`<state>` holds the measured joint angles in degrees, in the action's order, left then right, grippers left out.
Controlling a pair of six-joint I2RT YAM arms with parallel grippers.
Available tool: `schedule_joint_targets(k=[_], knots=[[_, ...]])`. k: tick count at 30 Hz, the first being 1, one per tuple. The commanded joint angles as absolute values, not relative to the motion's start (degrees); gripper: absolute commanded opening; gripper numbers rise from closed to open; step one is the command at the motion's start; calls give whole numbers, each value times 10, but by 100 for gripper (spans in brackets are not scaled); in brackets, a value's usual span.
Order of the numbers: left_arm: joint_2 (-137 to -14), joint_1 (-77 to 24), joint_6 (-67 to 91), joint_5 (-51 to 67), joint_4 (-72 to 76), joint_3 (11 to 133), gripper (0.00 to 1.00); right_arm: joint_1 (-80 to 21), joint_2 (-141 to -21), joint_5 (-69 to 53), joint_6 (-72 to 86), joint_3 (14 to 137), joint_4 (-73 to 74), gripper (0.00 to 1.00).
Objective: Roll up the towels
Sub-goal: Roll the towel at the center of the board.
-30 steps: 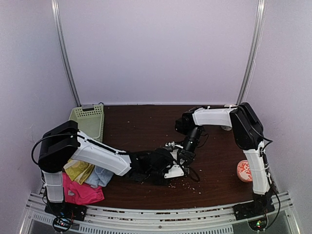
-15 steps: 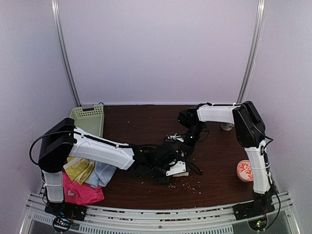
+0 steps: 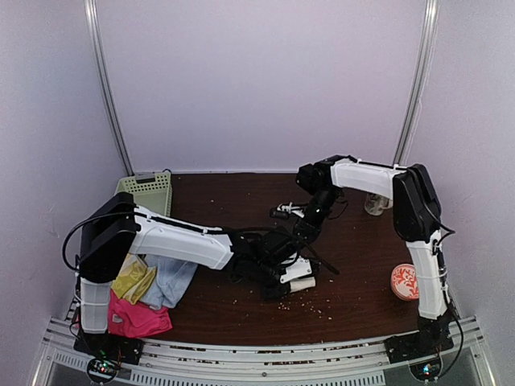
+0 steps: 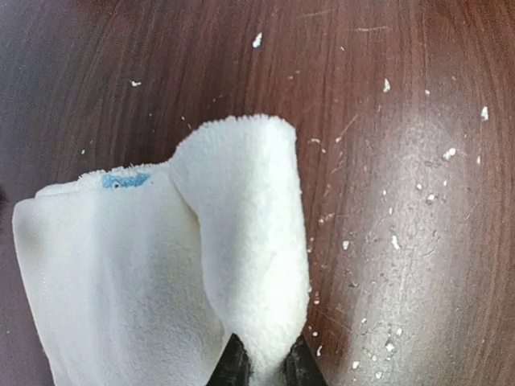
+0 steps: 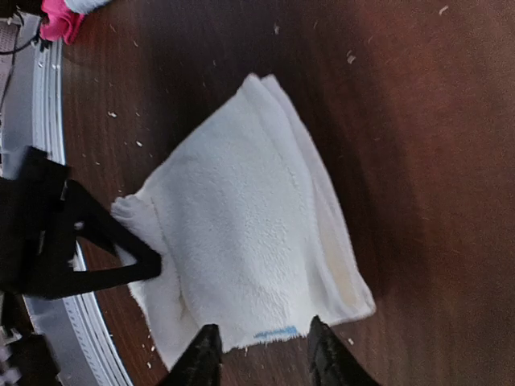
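A cream-white towel point(image 5: 249, 241) lies folded on the dark wood table, its blue-tagged edge toward my right gripper; in the top view it shows as a small white patch point(image 3: 302, 275) at mid-table. My left gripper point(image 4: 264, 368) is shut on a raised fold of this towel point(image 4: 241, 241) and pinches it midway along one edge; it is the black shape at the towel's left in the right wrist view point(image 5: 88, 241). My right gripper point(image 5: 261, 358) is open and empty, just above the towel's tagged edge. A yellow-green towel point(image 3: 133, 281), a pale blue one point(image 3: 170, 281) and a hot-pink one point(image 3: 133, 318) lie heaped at the near left.
A pale green slotted basket point(image 3: 149, 197) stands at the far left. A small clear cup point(image 3: 374, 205) is at the far right and an orange patterned disc point(image 3: 405, 281) at the near right. White crumbs dot the table point(image 4: 418, 161). The metal rail point(image 3: 257, 354) runs along the near edge.
My left gripper has stayed nearly in place with the white towel fold in its jaws. My right gripper has drawn back toward the far side of the table.
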<state>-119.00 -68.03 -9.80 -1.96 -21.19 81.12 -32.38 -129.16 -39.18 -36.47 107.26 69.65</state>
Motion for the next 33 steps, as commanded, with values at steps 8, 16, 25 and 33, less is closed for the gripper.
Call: schedule_joint_targets(k=[8,16,25,33], knots=[[-1316,-546,-33,359,-371,924,0,-233,-931,-503,-411,979,636,47],[-1411,-495,-28,485,-451,992,0,-258,-780,-509,-553,768,664,60],[-1428,-494,-16,467,-450,1000,1,-441,-798,-162,-471,626,454,52],[-1431,-493,-17,462,-436,989,1,-495,-882,-120,-482,598,309,51]])
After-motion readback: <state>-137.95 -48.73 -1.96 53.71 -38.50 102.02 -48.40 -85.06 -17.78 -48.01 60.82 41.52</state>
